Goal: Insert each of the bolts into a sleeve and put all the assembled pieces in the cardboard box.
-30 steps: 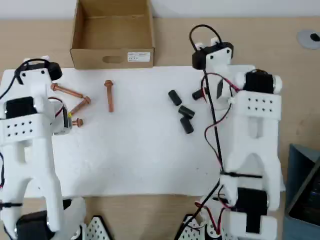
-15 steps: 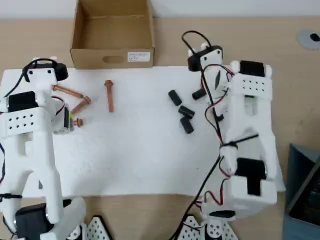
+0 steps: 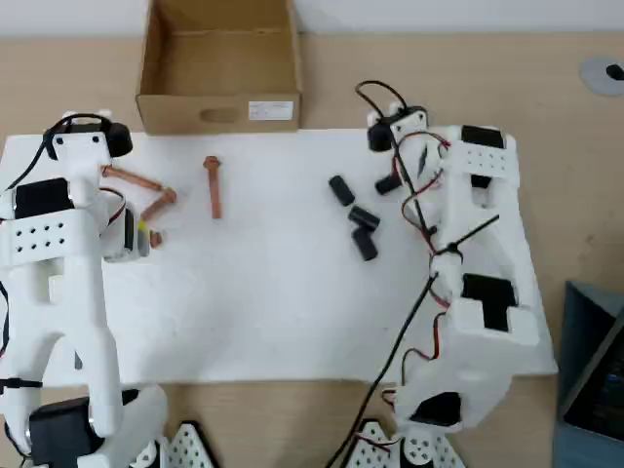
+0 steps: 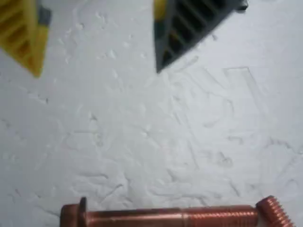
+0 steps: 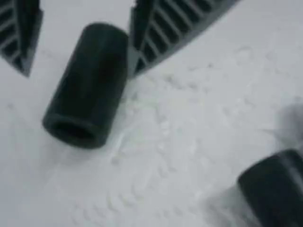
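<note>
Several copper bolts lie at the white mat's left: one long bolt (image 3: 131, 177), one slanted bolt (image 3: 158, 204), one short bolt (image 3: 155, 237) and one apart (image 3: 213, 185). Several black sleeves (image 3: 364, 216) lie at centre right. My left gripper (image 3: 135, 234) hovers open beside the short bolt; in the left wrist view it (image 4: 94, 52) is open over bare mat, a bolt (image 4: 165, 217) lying beyond it. My right gripper (image 3: 395, 179) stands open around one sleeve (image 5: 87, 111), its fingers (image 5: 156, 33) either side. Another sleeve (image 5: 274, 187) lies close by.
The open cardboard box (image 3: 219, 107) stands behind the mat, at the back left, with nothing inside it. The white mat (image 3: 263, 312) has bare room in the middle and front. A dark bin (image 3: 590, 361) stands at the right edge.
My right arm has swung left and lowered its gripper around a sleeve. The left arm has shifted slightly toward the bolts.
</note>
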Robot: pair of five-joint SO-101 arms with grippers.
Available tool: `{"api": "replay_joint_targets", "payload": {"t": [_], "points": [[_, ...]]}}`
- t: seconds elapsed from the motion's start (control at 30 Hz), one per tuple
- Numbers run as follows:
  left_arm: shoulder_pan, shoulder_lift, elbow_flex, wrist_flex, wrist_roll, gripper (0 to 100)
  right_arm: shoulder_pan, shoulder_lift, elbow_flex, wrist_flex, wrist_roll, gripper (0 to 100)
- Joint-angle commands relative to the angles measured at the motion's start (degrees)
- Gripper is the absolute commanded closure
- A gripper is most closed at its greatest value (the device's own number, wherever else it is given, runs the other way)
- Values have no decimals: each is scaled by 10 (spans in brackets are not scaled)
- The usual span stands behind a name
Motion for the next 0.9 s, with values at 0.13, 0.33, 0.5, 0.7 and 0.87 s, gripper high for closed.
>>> {"api": "replay_joint_targets", "payload": {"t": [0.13, 0.33, 0.5, 0.7, 0.87], "points": [[-5, -1, -20, 3, -4, 828, 8, 40, -22, -44, 4, 838], [-5, -2, -20, 3, -4, 828, 9, 76, -22, -67, 4, 839], [-4, -2, -20, 3, -4, 828, 10, 82, -33, -64, 4, 866], [-4, -2, -20, 3, -4, 828, 10, 82, -34, -37, 4, 959], [-4, -2, -20, 3, -4, 828, 9, 80, -50, -17, 2, 988]]}}
